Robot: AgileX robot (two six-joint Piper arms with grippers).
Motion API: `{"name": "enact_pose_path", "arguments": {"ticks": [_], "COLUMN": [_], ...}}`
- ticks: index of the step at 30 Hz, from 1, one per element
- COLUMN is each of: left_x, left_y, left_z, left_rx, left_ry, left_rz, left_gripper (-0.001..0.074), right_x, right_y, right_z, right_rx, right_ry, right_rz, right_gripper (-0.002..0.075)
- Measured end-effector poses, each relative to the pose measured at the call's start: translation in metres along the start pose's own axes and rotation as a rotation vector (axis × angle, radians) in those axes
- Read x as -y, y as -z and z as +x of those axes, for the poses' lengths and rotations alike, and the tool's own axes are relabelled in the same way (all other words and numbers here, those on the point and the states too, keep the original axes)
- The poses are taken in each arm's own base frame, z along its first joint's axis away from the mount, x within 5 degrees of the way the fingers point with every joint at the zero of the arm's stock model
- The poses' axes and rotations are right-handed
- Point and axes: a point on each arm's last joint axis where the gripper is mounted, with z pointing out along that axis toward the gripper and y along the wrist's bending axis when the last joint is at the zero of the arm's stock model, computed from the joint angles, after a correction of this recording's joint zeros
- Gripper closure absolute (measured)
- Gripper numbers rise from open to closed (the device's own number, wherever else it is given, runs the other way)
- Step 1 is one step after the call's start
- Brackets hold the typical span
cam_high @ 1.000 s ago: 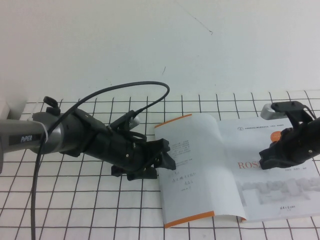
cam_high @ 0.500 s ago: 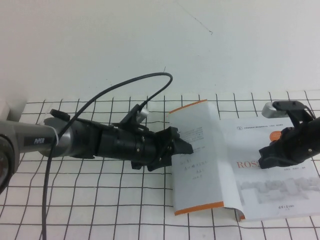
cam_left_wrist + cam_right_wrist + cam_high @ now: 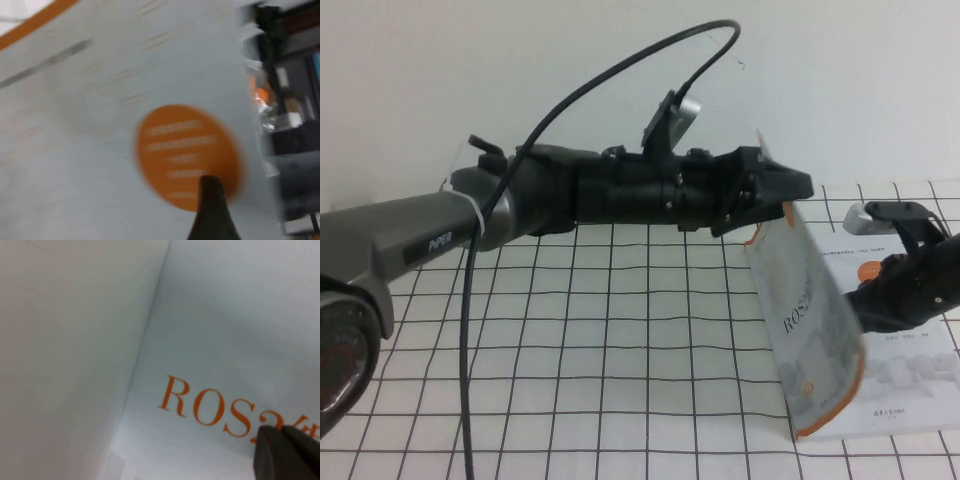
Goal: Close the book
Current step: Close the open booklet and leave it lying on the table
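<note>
The book (image 3: 912,372) lies at the right of the gridded table. Its pale front cover (image 3: 815,320), edged in orange and printed "ROS", stands raised and leans over toward the right-hand page. My left gripper (image 3: 775,190) is lifted off the table and sits against the cover's top edge. The cover with its orange disc (image 3: 187,155) fills the left wrist view. My right gripper (image 3: 872,305) is shut and rests tip-down on the right-hand page, partly hidden behind the cover. In the right wrist view its closed fingertips (image 3: 285,440) touch the orange title (image 3: 210,407), with the cover (image 3: 70,350) looming beside it.
The white tabletop with black grid lines (image 3: 620,350) stretches left of the book. A black cable (image 3: 600,90) arches above the left arm. A white wall stands behind. The book's near corner lies close to the table's front edge.
The left arm rose and swung right, taking the cover from lying open on the left to standing up and tipping over the right page. The right gripper stayed put.
</note>
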Motion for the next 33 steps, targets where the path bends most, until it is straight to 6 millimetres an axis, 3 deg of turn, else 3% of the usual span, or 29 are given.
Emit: {"name": "enact_pose_path", "arguments": {"ticks": [5,7,10,12,16,18,22,26,33], "left_x": [0.049,0.070,0.095,0.110,0.130,0.138,0.153,0.183,0.246], "left_y": [-0.008,-0.005,0.002,0.007,0.017,0.023,0.039,0.077,0.173], "left_z": [-0.013,-0.020,-0.026,-0.029,-0.029,-0.027,-0.019,-0.008,0.024], "left_rx": [-0.018,-0.022,-0.035,-0.047,-0.073,-0.094,-0.158,-0.209,-0.170], "left_ry": [-0.124,-0.183,-0.264,-0.323,-0.395,-0.424,-0.494,-0.604,-0.755], "left_rz": [0.135,0.191,0.256,0.275,0.267,0.250,0.138,-0.090,-0.484], "left_gripper": [0.0339,0.0395,0.0571,0.0666,0.0720,0.0729,0.0734,0.0734,0.0734], "right_x": [-0.001,0.001,0.006,0.011,0.008,-0.006,-0.041,-0.076,-0.125], "right_y": [0.002,0.007,0.028,0.061,0.135,0.169,0.220,0.255,0.294], "right_z": [-0.004,-0.007,-0.012,-0.019,-0.023,-0.022,-0.011,0.006,0.033], "right_rx": [0.004,0.005,0.029,0.103,0.287,0.372,0.478,0.546,0.668], "right_ry": [0.014,0.030,0.019,0.002,0.000,0.029,0.133,0.242,0.484], "right_rz": [-0.003,0.005,0.040,0.076,0.148,0.172,0.174,0.120,-0.004], "right_gripper": [0.0729,0.0729,0.0729,0.0729,0.0729,0.0729,0.0729,0.0729,0.0729]}}
